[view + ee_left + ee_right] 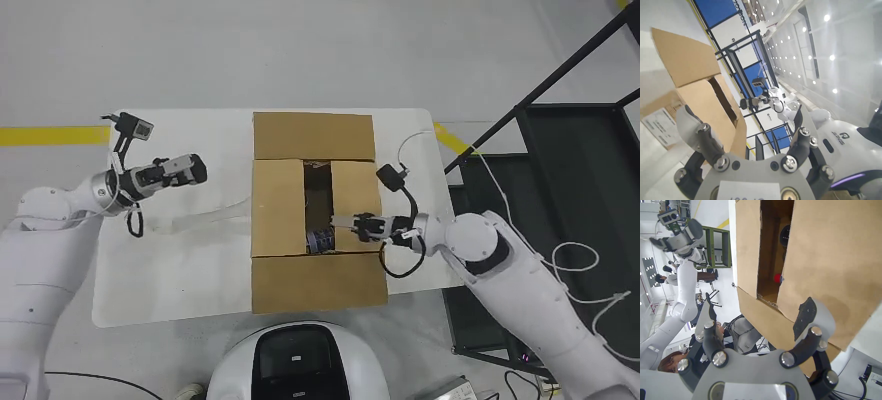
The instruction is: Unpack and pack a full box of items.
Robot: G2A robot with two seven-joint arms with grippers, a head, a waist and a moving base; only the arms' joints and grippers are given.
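Opening the box, right pincer at the inner flap

My right pincer (pixel 757 308) stands spread wide with nothing between its pads (pixel 805 313). I see bare cardboard behind only one of them and cannot tell whether either one touches it. It sits over the right inner flap (pixel 352 195) of the box (pixel 310 135), at the near end of the slot between the two inner flaps. Through that slot, inside the box, I make out a red cap (pixel 777 278) and a dark round item (pixel 784 236) deeper in. From above, a bluish item (pixel 321 240) shows at the slot's near end. My left pincer (pixel 742 113) is just as wide and empty, held off the box's left side above the table (pixel 180 280), well apart from the cardboard.

I judge we are at the very start of unpacking. The box's far and near outer flaps lie folded out, but the inner pair covers most of the opening and the items sit inside. Next I'd want a fingertip hooked under the right flap's free edge to swing it outward, or else a narrower, careful entry through the slot, since the gap looks tight for jaws this wide
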